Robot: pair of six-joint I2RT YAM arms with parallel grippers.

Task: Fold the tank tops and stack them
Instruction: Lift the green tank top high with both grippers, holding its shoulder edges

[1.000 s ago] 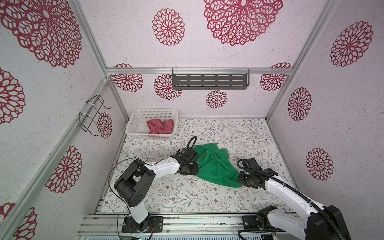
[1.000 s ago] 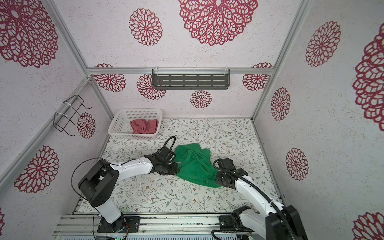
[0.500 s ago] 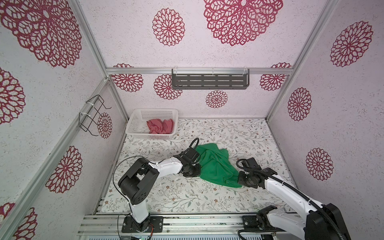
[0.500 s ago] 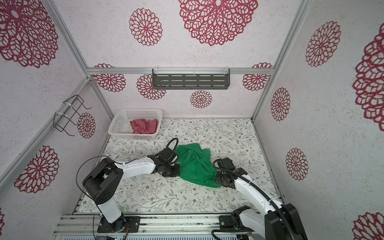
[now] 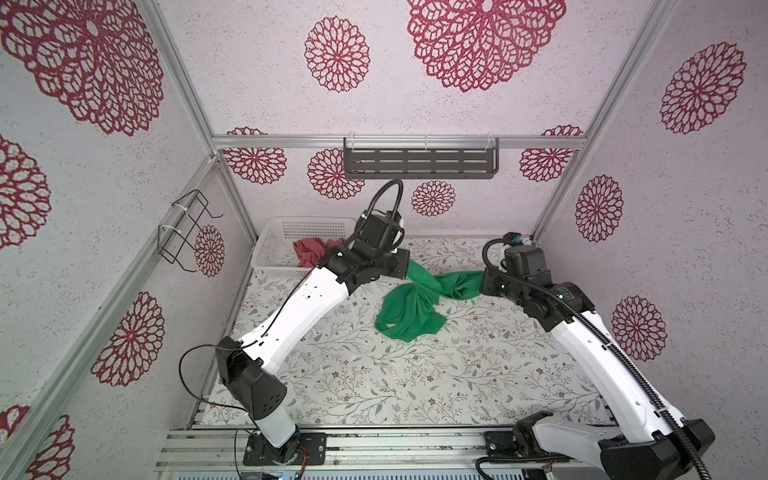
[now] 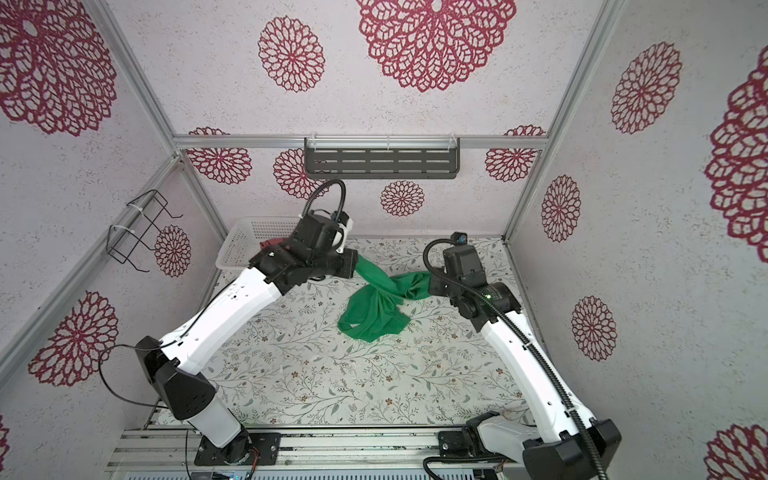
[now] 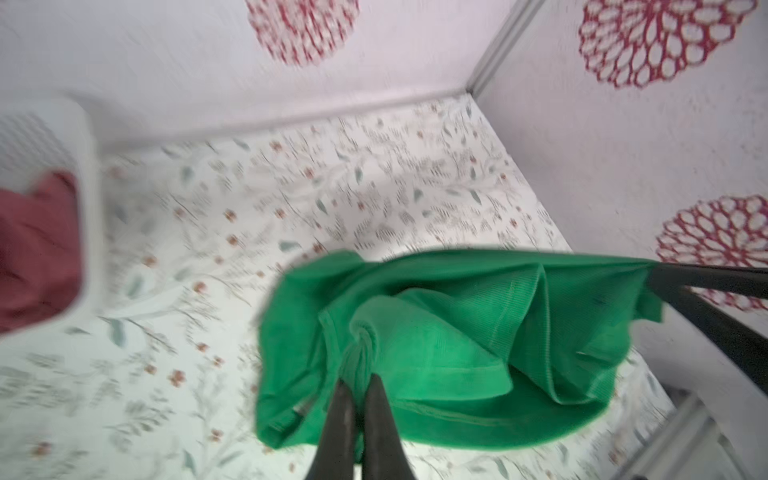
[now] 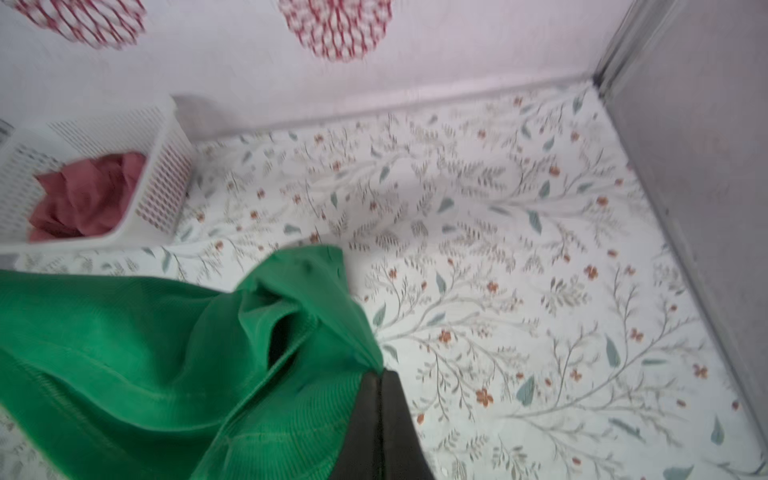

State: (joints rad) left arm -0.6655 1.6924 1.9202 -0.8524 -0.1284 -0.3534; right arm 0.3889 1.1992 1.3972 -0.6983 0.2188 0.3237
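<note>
We are pinching a bunched edge of the green tank top (image 5: 409,309) in each claw, left gripper (image 7: 360,384) and right gripper (image 8: 380,376), stringing it above mid-table, likely to spread it flat; the rose-red tank top (image 5: 309,251) is lying in the far-left basket (image 5: 270,243).

Basket (image 5: 309,229) in far-left corner of the desk (image 5: 374,374), one tank top (image 5: 309,251) inside it, second tank top (image 5: 411,309) right of the basket, between left gripper (image 7: 360,384) and right gripper (image 8: 380,376)

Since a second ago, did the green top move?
Yes. The green tank top has been lifted up and back, its left end now nearer the white basket.
</note>
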